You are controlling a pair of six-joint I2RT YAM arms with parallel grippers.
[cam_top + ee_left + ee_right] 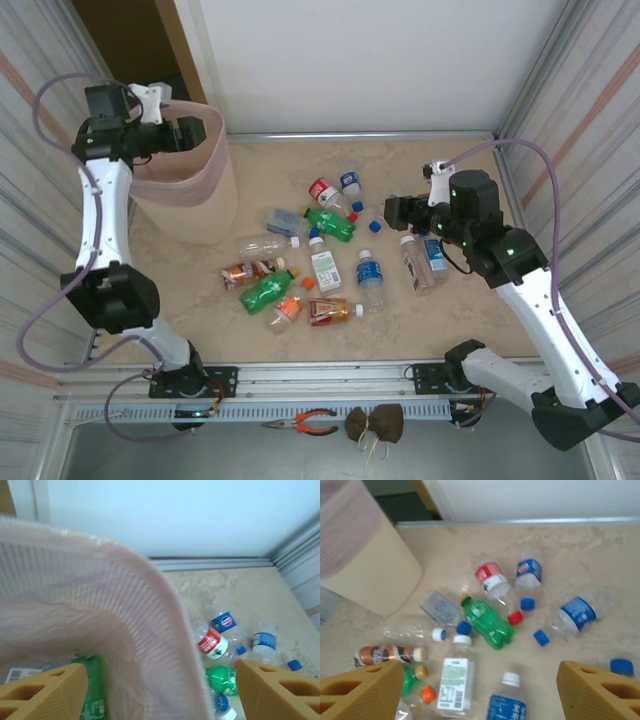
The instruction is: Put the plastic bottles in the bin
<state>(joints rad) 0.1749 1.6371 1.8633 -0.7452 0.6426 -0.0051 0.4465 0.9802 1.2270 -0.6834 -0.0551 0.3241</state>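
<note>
While left tool hangs over bin, fingers spread, gripping nothing, we spot green bottle lying down inside it. Right tool also released, empty, hovering above plastic bottles scattered across bench, right of bin.

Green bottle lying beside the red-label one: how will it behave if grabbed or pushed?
The green bottle lies on its side, so a push probably rolls it. It looks like thin, empty plastic: likely light, and it may dent under the jaws. Its glossy, bulged body could slip.
</note>
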